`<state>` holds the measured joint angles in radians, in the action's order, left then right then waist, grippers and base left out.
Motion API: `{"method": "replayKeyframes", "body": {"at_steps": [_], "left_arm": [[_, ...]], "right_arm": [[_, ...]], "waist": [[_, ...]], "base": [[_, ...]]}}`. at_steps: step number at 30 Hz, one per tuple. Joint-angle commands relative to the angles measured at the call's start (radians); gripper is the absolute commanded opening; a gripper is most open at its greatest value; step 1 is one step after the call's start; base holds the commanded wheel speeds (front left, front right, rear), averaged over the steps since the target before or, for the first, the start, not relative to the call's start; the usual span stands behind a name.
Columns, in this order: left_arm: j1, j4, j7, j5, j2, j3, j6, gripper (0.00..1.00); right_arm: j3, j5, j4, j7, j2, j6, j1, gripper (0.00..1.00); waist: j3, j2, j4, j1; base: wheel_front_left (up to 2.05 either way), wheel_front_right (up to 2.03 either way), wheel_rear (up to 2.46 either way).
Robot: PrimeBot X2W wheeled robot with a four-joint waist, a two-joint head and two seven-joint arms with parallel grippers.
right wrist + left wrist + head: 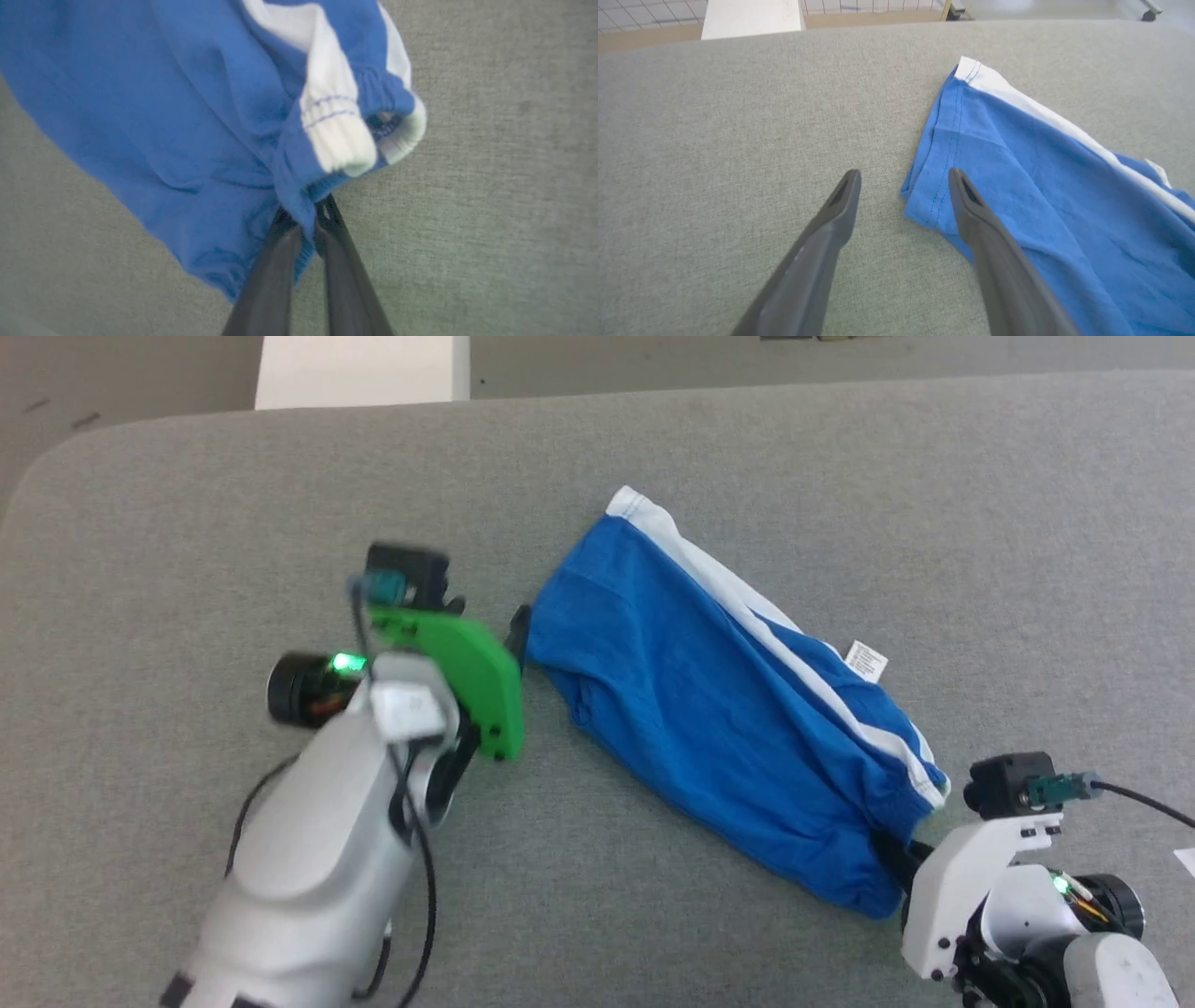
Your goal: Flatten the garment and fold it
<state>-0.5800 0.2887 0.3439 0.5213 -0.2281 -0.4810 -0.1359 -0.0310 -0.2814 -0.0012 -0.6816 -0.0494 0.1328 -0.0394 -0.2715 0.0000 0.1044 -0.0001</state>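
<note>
1. The garment (709, 709) lies bunched on the grey table (840, 476).
2. The left gripper (903, 175) stands at the garment's hem corner, jaws spread wide, one finger over the cloth.
3. The right gripper (306, 210) pinches the garment's elastic waistband, jaws closed on the fabric.
4. A white tag (866, 660) sits by the garment's striped edge.

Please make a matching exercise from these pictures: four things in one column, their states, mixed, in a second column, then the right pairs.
Column one
1. left hand with two dark fingers
2. right hand with two dark fingers
3. bright blue thin sports shorts
4. small white tag

Column two
A. sticks out at the shorts' far edge
B. open, at a hem corner
C. shut on the elastic waistband
D. lies bunched on the grey cloth table

Pairs: 1-B, 2-C, 3-D, 4-A
</note>
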Motion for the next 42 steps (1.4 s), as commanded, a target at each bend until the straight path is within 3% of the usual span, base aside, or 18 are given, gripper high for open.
{"method": "replayKeyframes", "body": {"at_steps": [1, 7, 11, 12, 13, 18, 24, 31, 37, 42], "left_arm": [[-0.053, 0.04, 0.041, 0.005, 0.011, -0.01, 0.009, 1.0], [-0.192, 0.225, 0.228, 0.013, 0.038, -0.056, 0.032, 1.0], [-0.233, 0.294, 0.295, 0.015, 0.048, -0.073, 0.031, 1.0], [-0.237, 0.304, 0.3, 0.016, 0.051, -0.076, 0.034, 0.85], [-0.238, 0.334, 0.322, 0.028, 0.063, -0.09, 0.057, 0.0], [-0.234, 0.358, 0.349, 0.053, 0.071, -0.096, 0.083, 0.0], [-0.229, 0.332, 0.306, 0.109, 0.068, -0.048, 0.104, 0.0], [-0.151, 0.268, 0.304, 0.185, 0.055, -0.007, 0.133, 0.0], [-0.01, 0.161, 0.273, 0.239, 0.036, 0.031, 0.117, 0.0], [0.154, 0.023, 0.239, 0.272, 0.018, 0.063, 0.07, 0.0]], "right_arm": [[0.008, -0.009, 0.001, 0.006, -0.001, -0.002, -0.023, 0.0], [0.03, -0.032, 0.001, 0.018, -0.001, -0.002, -0.04, 0.0], [0.03, -0.033, 0.004, 0.027, -0.001, -0.002, -0.047, 0.0], [0.03, -0.034, 0.005, 0.028, -0.001, -0.002, -0.049, 0.0], [0.027, -0.035, 0.01, 0.034, -0.001, -0.002, -0.05, 0.0], [0.015, -0.03, 0.018, 0.037, -0.001, -0.002, -0.053, 0.0], [0.008, 0.002, 0.006, 0.001, -0.003, -0.002, -0.084, 0.0], [0.028, -0.026, 0.0, -0.127, -0.129, -0.002, -0.089, 0.0], [0.041, -0.104, -0.012, -0.211, -0.207, -0.002, -0.05, 0.0], [0.04, -0.14, -0.011, -0.236, -0.235, -0.002, -0.032, 0.0]], "waist": [[-0.028, 0.0, 0.022, 0.0001], [-0.07, 0.0, 0.059, 0.0001], [-0.089, 0.0, 0.073, 0.0001], [-0.093, 0.0, 0.075, 0.0001], [-0.098, 0.0, 0.076, 0.0001], [-0.091, 0.0, 0.059, 0.0001], [-0.031, 0.0, 0.014, 0.0001], [0.065, 0.0, -0.063, 0.0001], [0.126, 0.0, -0.122, 0.0001], [0.162, 0.0, -0.15, 0.0001]], "base": [[0.0, 0.0, 0.0], [0.0, 0.0, 0.0], [0.0, 0.0, 0.0], [0.0, 0.0, 0.0], [0.0, 0.0, 0.0], [0.0, 0.0, 0.0], [0.0, 0.0, 0.0], [0.0, 0.0, 0.0], [0.0, 0.0, 0.0], [0.0, 0.0, 0.0]]}}
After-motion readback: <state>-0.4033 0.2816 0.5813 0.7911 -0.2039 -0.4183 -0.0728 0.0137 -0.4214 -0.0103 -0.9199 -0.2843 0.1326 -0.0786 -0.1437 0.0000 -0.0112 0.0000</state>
